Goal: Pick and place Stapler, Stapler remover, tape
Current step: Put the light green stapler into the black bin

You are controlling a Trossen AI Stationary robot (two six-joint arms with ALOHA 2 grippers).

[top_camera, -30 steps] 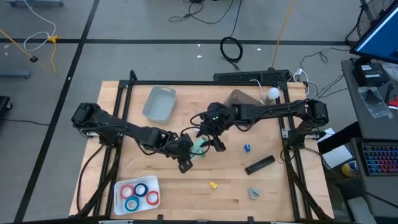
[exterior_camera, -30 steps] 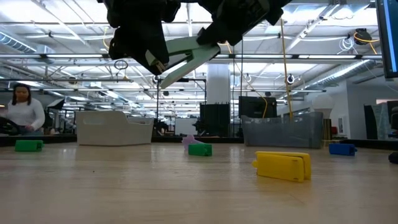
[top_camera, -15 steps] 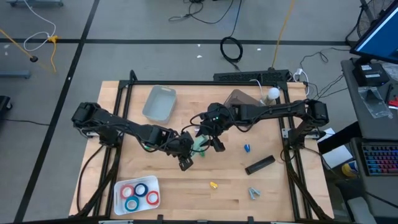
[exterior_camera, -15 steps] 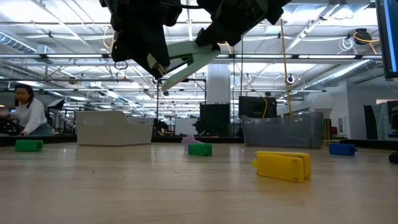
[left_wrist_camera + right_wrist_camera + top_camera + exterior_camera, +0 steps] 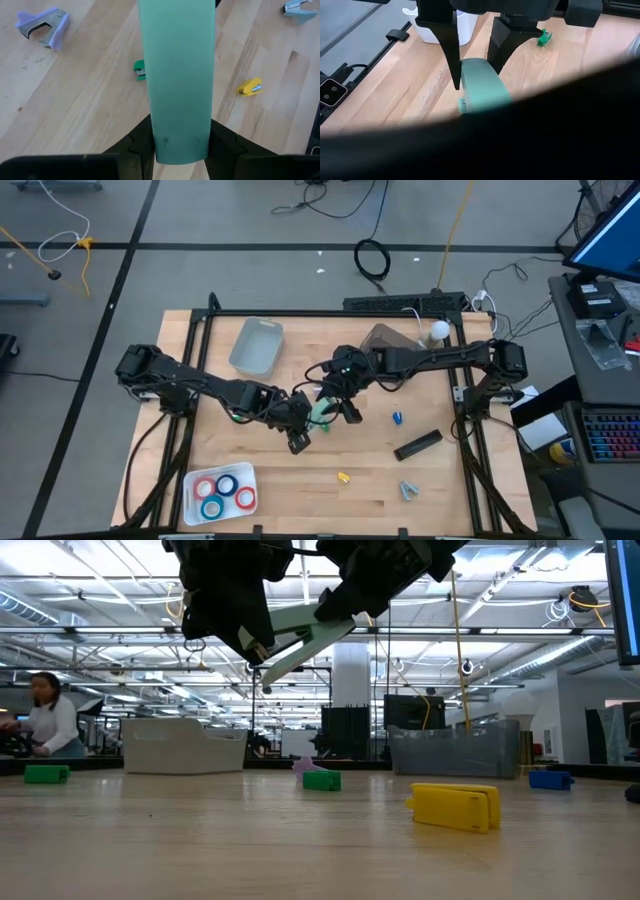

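"What was the biggest thing you saw?"

"The wooden table (image 5: 250, 450). Both dark arms reached in over its middle. Near the far edge sat a grey bin (image 5: 258, 345). At the near left corner sat a white tray (image 5: 192, 480)."

"Where was the tape?"

"The tape (image 5: 228, 484) lay flat in that tray, two red rolls and two blue ones, each with a white middle."

"And the stapler?"

"The light green stapler (image 5: 321, 416) was up in the air, tilted, above the middle of the table. The left gripper (image 5: 305, 426) was shut tight on one end of it. The right gripper (image 5: 338, 398) was at the other end. I could not tell if that one was gripping."

"What else lay on the table?"

"A black stapler (image 5: 417, 445) lay on the right side, well apart from the tray. A little yellow stapler (image 5: 343, 477) lay near the front. A grey staple remover (image 5: 407, 490) lay close to it on its right. A small blue thing (image 5: 397, 418) lay just beside the black stapler. A purple staple remover (image 5: 42, 25) and a tiny green stapler (image 5: 139, 70) lay on the wood below the left gripper."
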